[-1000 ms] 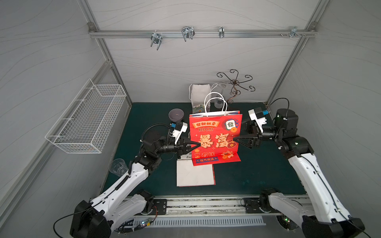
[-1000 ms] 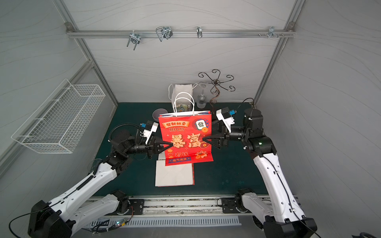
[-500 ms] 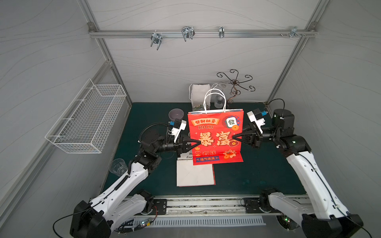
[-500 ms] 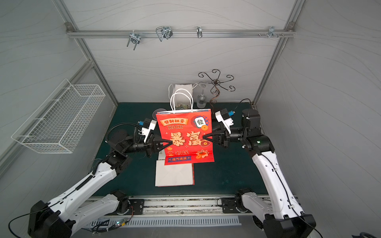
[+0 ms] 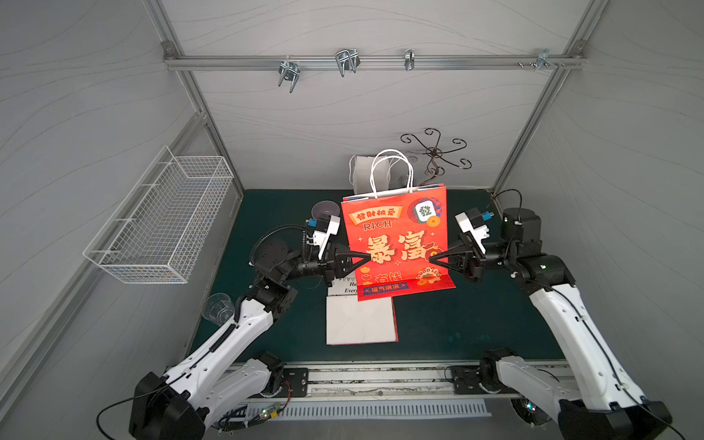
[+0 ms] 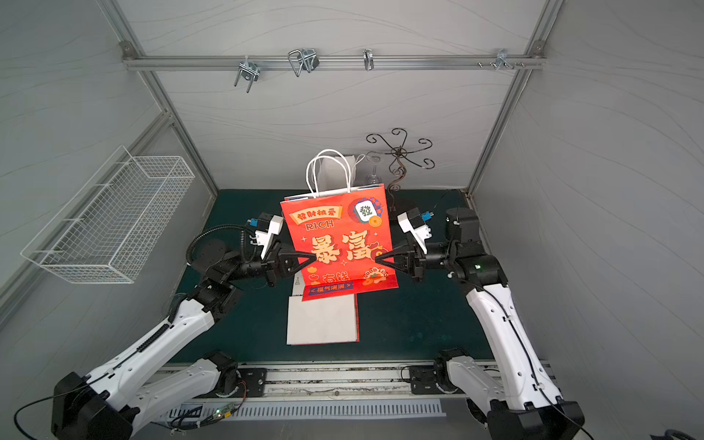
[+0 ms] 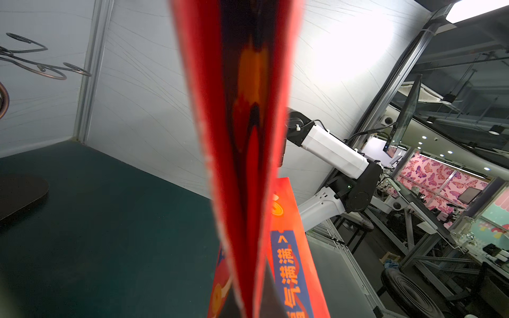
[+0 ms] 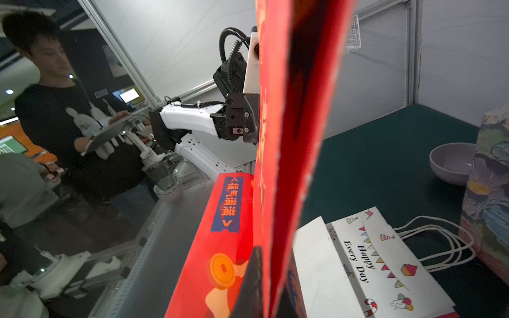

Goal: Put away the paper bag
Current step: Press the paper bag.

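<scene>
The red paper bag [image 5: 396, 244] [image 6: 339, 244] with white cord handles is held upright and flattened above mid-table, its bottom flap folded forward over a white bag lying flat. My left gripper [image 5: 367, 259] [image 6: 314, 259] is shut on the bag's left edge. From the other side my right gripper [image 5: 432, 259] [image 6: 377, 259] is shut on its right edge. In the left wrist view the bag's pinched edge [image 7: 248, 137] runs straight out from the left gripper [image 7: 248, 302]. The right wrist view shows the same with the bag edge [image 8: 286, 137] and right gripper [image 8: 271, 289].
A flat white "Happy Every Day" bag [image 5: 360, 320] [image 8: 371, 261] lies under the red bag. Behind stand a white bag [image 5: 360, 175], a metal scroll stand [image 5: 434, 152] and a grey bowl [image 5: 325, 209]. A wire basket [image 5: 164, 217] hangs on the left wall; hooks [image 5: 344, 61] hang from the rail overhead. A glass [image 5: 217, 308] stands by the left arm.
My right gripper has moved in and shut on the bag's right edge. The bag has shifted a little with both arms. The left gripper has stayed shut on the left edge.
</scene>
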You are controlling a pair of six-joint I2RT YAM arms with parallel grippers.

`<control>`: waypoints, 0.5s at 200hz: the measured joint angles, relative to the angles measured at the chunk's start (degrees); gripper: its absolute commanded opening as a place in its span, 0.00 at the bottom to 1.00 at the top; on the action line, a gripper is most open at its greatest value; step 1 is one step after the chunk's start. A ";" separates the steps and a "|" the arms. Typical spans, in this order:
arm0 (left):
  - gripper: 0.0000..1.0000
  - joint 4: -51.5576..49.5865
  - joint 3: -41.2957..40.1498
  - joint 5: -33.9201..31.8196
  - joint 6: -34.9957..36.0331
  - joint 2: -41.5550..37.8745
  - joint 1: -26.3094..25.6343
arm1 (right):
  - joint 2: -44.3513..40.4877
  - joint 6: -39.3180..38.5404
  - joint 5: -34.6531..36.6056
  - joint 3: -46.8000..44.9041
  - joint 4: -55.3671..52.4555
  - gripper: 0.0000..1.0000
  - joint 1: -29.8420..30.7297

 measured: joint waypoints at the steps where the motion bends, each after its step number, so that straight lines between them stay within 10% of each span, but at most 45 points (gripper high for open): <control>1: 0.00 0.04 0.00 0.00 -0.04 0.00 0.00 | 0.00 0.02 -0.07 0.02 0.02 0.00 0.00; 14: 0.00 0.52 0.00 -0.09 -0.52 0.09 0.00 | -0.02 0.55 -0.37 0.52 -0.02 0.00 -0.02; 27: 0.00 1.11 0.00 -0.44 -0.90 0.11 0.00 | -0.31 1.11 0.02 1.14 -0.24 0.60 -0.07; 38: 0.00 1.25 0.00 -1.01 -0.90 0.09 0.00 | -1.11 1.38 1.60 1.64 -0.42 0.77 -0.24; 100: 0.00 -13.73 0.02 -13.81 7.82 -4.37 0.00 | -19.43 -2.25 30.97 -4.28 -0.09 0.88 -0.83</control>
